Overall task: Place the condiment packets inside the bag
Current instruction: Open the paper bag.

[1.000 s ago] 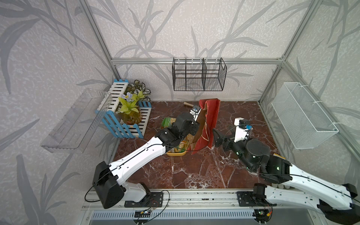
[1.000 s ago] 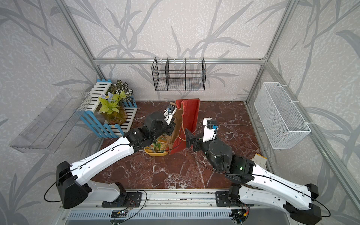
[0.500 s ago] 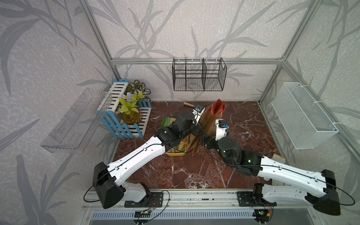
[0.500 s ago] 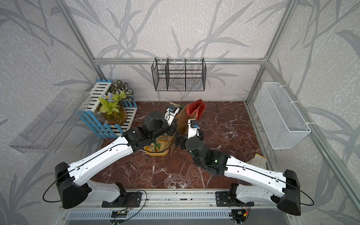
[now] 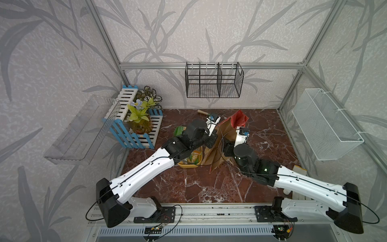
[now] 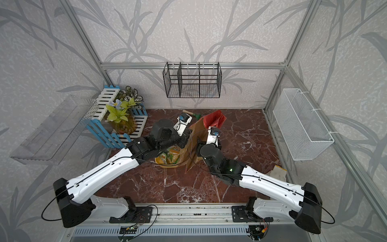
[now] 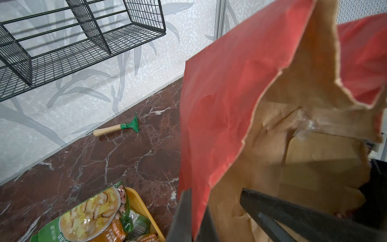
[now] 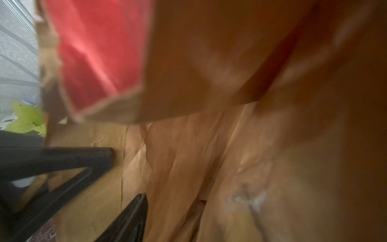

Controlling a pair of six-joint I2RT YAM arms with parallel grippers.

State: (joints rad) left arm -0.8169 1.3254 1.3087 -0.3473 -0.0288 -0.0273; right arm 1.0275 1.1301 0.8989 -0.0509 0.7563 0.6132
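The bag (image 5: 239,119) (image 6: 214,119), red outside and brown inside, leans crumpled at mid-table with its mouth pulled open. My left gripper (image 7: 194,222) (image 5: 212,140) is shut on the bag's near wall, with red paper pinched between its fingers. My right gripper (image 5: 227,148) (image 6: 200,145) reaches into the bag's mouth. Both of its fingers (image 8: 134,213) show against the brown paper. Green and orange condiment packets (image 7: 90,215) (image 6: 170,156) lie in a yellow tray (image 7: 142,205) beside the bag, under my left arm.
A small rake (image 7: 117,127) (image 5: 204,112) with a wooden handle lies by the back wall. A blue and white crate (image 5: 136,130) with plants stands at the back left. A black wire rack (image 5: 213,83) hangs on the back wall and a white wire basket (image 5: 326,125) on the right wall.
My right arm swung in from the right and pushed its gripper into the bag's mouth. The bag tipped back and crumpled. My left gripper kept its hold on the bag's wall.
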